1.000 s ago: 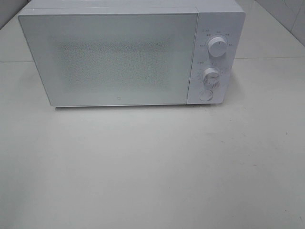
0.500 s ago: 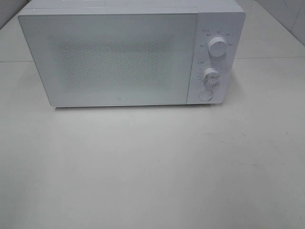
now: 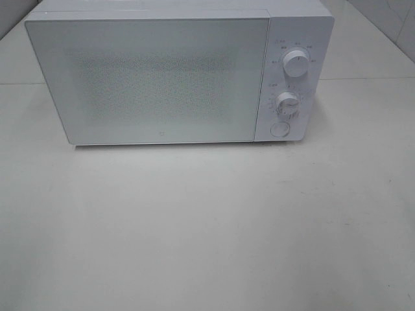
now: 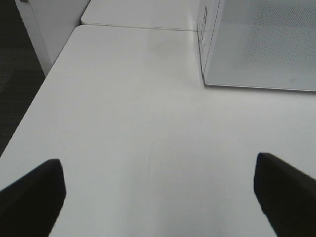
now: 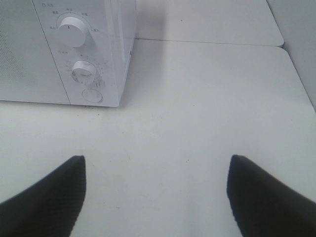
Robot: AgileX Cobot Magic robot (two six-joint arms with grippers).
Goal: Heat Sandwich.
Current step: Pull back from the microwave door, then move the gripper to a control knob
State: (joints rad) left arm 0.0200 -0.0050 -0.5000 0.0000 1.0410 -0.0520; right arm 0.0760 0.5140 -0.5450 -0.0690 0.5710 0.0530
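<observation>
A white microwave [image 3: 175,71] stands at the back of the white table [image 3: 207,220] with its door shut; it shows in the left wrist view [image 4: 261,44] and the right wrist view [image 5: 64,49] too. The sandwich is out of view in every frame. Neither gripper shows in the exterior high view. My left gripper [image 4: 158,197] is open and empty over the table, to the microwave's front left. My right gripper [image 5: 155,195] is open and empty over the table, to the microwave's front right.
The microwave's panel has an upper knob [image 3: 296,64], a lower knob [image 3: 286,103] and a round button [image 3: 279,129]. The table's left edge [image 4: 34,103] drops to a dark floor. A second table top [image 5: 207,19] adjoins behind.
</observation>
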